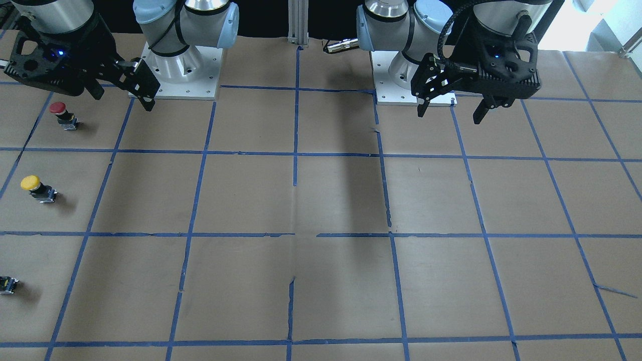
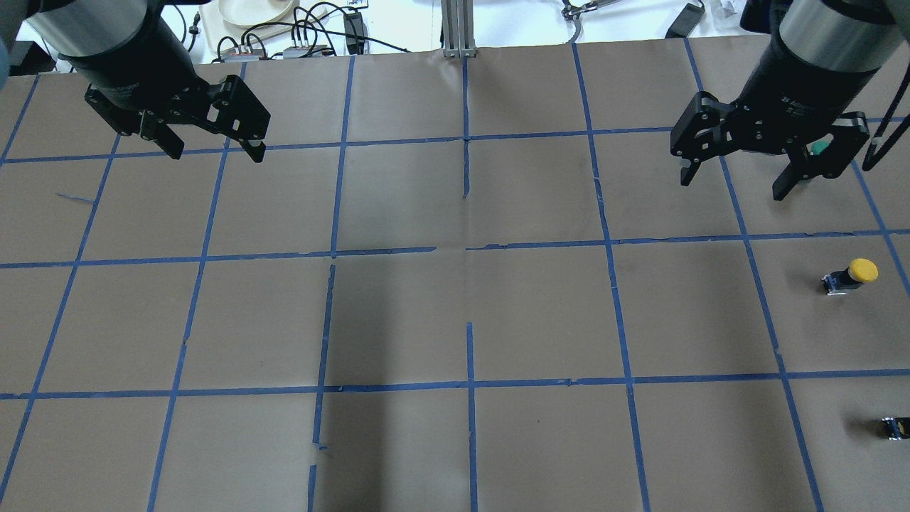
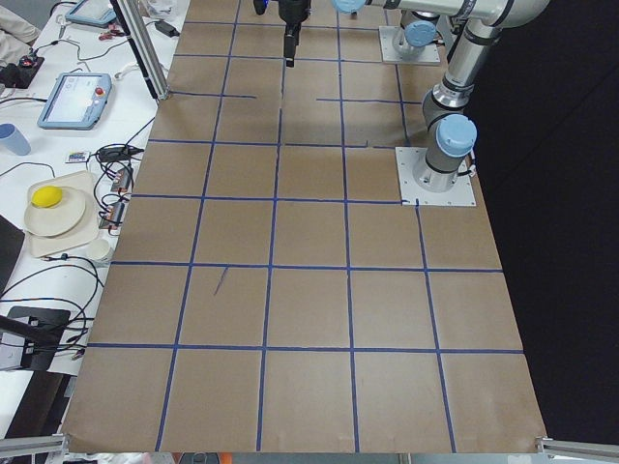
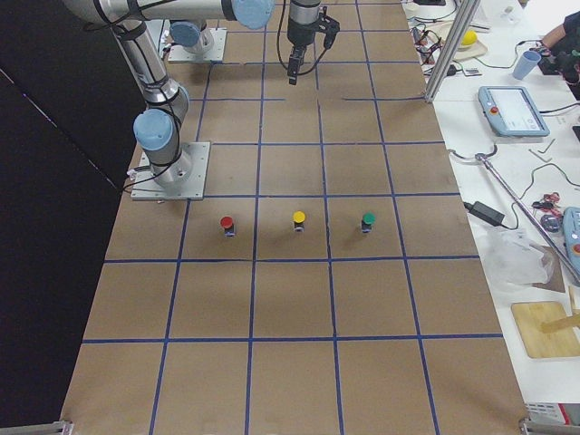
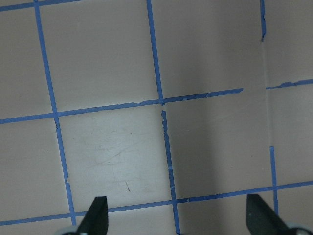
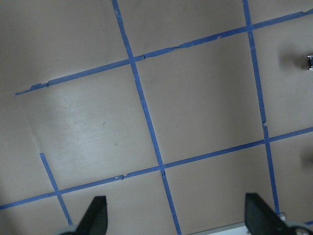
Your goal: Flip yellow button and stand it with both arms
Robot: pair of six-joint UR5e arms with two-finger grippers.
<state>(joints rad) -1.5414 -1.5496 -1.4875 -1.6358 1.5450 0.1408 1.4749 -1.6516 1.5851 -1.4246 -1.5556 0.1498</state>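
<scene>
The yellow button [image 2: 853,274] has a round yellow cap on a dark blocky body and sits on the brown paper at the table's right end. It also shows in the front view [image 1: 34,186]. In the exterior right view [image 4: 299,220] it stands cap up between a red and a green button. My right gripper [image 2: 732,186] hangs open and empty above the table, about as far from me as the button; it also shows in the front view [image 1: 123,100] and its own wrist view [image 6: 173,208]. My left gripper [image 2: 215,155] is open and empty over the table's left end [image 1: 449,118] [image 5: 176,210].
A red-capped button [image 1: 59,111] stands nearer my base, and a green-capped one [image 4: 368,220] stands farther out. A dark button body [image 2: 894,427] is cut by the frame edge. The arm bases [image 1: 178,75] stand at the near edge. Cables and a plate [image 2: 252,11] lie beyond the far edge.
</scene>
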